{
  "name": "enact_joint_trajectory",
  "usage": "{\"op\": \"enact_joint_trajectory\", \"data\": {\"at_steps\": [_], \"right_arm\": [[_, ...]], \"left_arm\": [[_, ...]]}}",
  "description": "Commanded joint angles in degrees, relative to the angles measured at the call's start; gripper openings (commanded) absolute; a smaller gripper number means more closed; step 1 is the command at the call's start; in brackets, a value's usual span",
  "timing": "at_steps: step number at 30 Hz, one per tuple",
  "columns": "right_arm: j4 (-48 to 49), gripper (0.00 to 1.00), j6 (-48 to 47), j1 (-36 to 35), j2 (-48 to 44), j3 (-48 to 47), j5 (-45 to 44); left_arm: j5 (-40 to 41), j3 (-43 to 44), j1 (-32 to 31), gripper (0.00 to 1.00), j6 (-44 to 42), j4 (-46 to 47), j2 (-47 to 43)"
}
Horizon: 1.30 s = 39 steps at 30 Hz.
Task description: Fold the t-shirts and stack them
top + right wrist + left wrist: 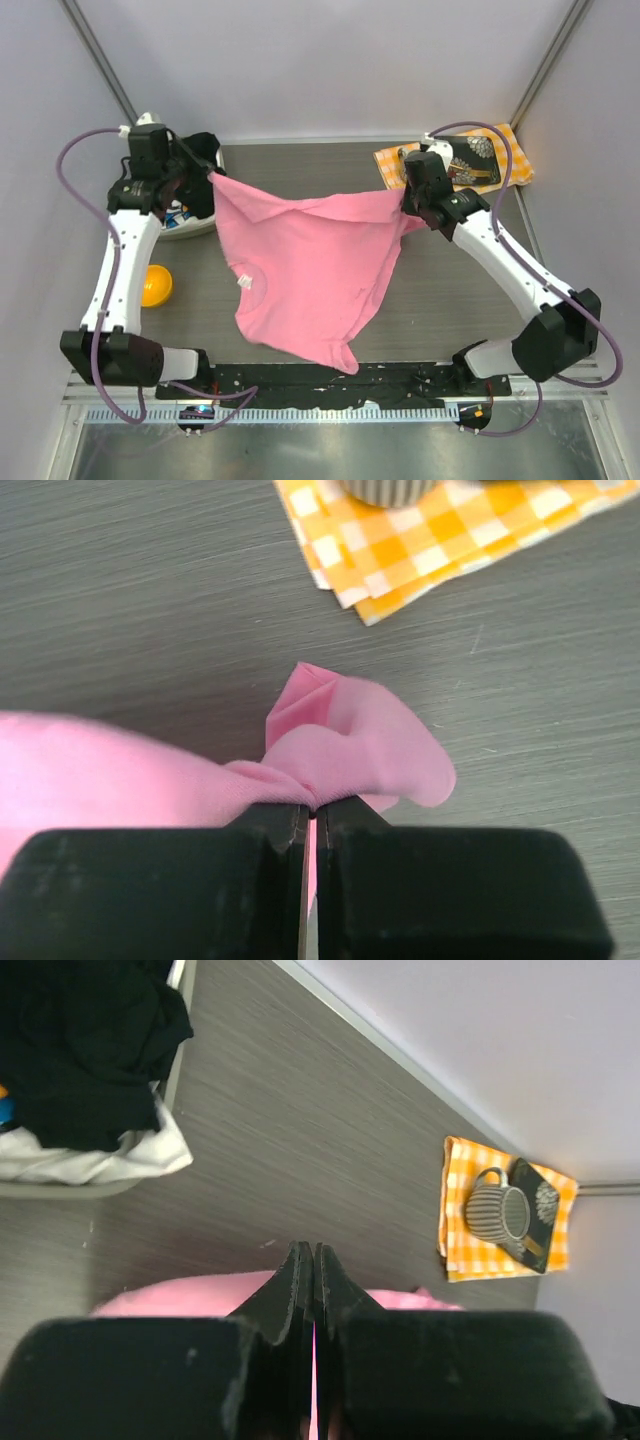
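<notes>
Left gripper [213, 173] is pinched tight on one edge of the pink t-shirt [300, 275] near the bench's far left corner. Right gripper [406, 212] clamps another edge toward the far right, and the shirt between them drapes toward the near edge.

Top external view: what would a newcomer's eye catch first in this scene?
The pink t-shirt dominates, spread across the table between the left gripper and right gripper, each shut on its fabric. Next comes the yellow checked cloth at the far right, with a striped mug on top.
</notes>
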State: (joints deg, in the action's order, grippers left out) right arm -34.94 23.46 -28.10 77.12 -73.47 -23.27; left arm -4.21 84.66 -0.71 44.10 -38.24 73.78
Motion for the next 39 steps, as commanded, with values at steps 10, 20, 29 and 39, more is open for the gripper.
{"op": "enact_joint_trajectory", "data": {"at_steps": [10, 20, 29, 39], "right_arm": [[13.75, 0.01, 1.24, 10.69, 19.54, -12.56, 9.01], [20.69, 0.98, -3.07, 12.28, 32.58, -26.32, 9.74], [8.76, 0.99, -5.71, 5.78, 14.91, -13.55, 2.36], [5.14, 0.99, 0.26, 2.08, 2.33, 12.20, -0.46]], "left_arm": [[15.10, 19.72, -9.22, 0.00, -5.25, 12.23, 27.08], [27.32, 47.10, -9.57, 0.99, -3.23, 3.87, 47.18], [34.45, 17.92, -24.15, 1.00, -5.95, 6.61, 23.71], [31.02, -13.10, -39.27, 0.98, 5.90, 1.76, 8.76]]}}
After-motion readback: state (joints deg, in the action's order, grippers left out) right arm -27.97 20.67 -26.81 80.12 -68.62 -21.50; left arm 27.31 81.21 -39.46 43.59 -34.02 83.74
